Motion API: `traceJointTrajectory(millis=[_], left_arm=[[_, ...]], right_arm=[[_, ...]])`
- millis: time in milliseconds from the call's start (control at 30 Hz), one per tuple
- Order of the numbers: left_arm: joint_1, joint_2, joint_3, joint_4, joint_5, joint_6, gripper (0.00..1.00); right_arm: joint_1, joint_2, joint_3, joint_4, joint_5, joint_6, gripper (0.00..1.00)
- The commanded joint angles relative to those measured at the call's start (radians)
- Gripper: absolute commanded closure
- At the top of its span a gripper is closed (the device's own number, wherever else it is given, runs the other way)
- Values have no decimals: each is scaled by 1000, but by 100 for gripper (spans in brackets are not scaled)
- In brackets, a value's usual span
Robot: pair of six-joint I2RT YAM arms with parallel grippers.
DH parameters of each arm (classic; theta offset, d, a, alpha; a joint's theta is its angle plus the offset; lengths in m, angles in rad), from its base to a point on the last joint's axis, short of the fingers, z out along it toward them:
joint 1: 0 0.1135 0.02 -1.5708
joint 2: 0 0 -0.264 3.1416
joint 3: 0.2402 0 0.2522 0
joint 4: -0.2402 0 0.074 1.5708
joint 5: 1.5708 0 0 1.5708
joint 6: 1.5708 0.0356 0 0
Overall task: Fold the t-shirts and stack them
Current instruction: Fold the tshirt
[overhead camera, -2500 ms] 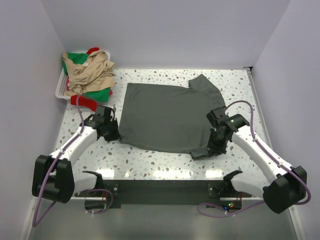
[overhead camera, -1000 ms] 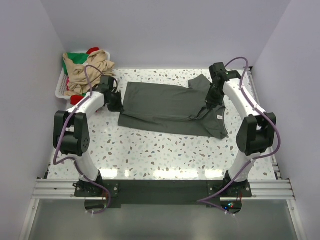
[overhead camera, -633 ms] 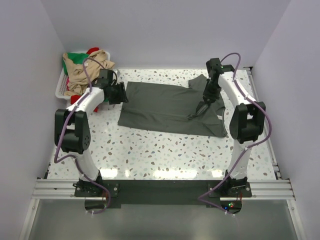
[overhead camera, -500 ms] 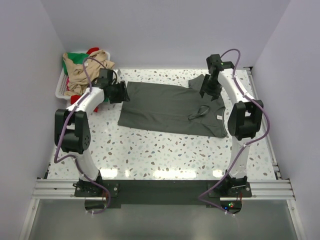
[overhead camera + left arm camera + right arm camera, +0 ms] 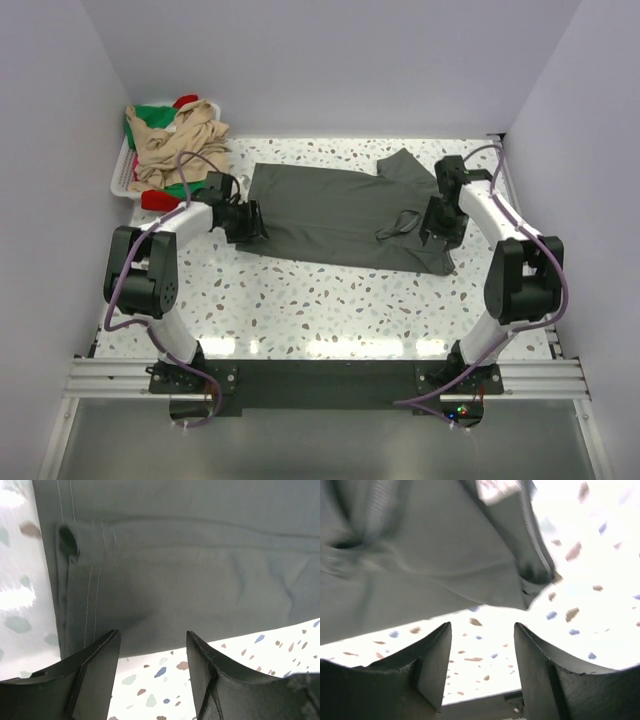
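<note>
A large dark grey t-shirt (image 5: 330, 215) lies across the middle of the table, folded into a long band, with a sleeve sticking out at the back right. My left gripper (image 5: 252, 222) stands open at the shirt's left end with nothing between its fingers. In the left wrist view the grey t-shirt (image 5: 175, 570) and its stitched hem lie just beyond the left gripper (image 5: 152, 652). My right gripper (image 5: 438, 222) is open over the shirt's right end. The right wrist view shows the right gripper (image 5: 482, 645) empty above bare table, near the grey t-shirt (image 5: 420, 570).
A white basket (image 5: 118, 178) stands at the back left. It holds a crumpled beige shirt (image 5: 180, 145), a green shirt (image 5: 150, 118) and a red shirt (image 5: 170, 205) that spills over its near side. Walls close in the table on the left, back and right.
Both grippers carried the shirt's near edge onto its middle, folding it part way. They then opened, let go, and drew back to the shirt's two ends.
</note>
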Motion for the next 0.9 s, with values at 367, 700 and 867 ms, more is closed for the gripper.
traceJointTrajectory(millis=[367, 700, 867], left_arm=[[-1, 5, -112, 88, -25, 21, 39], [0, -21, -138, 84, -40, 16, 39], [0, -24, -159, 97, -51, 30, 38]], right_arm=[[-86, -5, -209, 141, -2, -61, 55], [-92, 81, -211, 143, 53, -82, 72], [-96, 97, -200, 147, 72, -98, 83]])
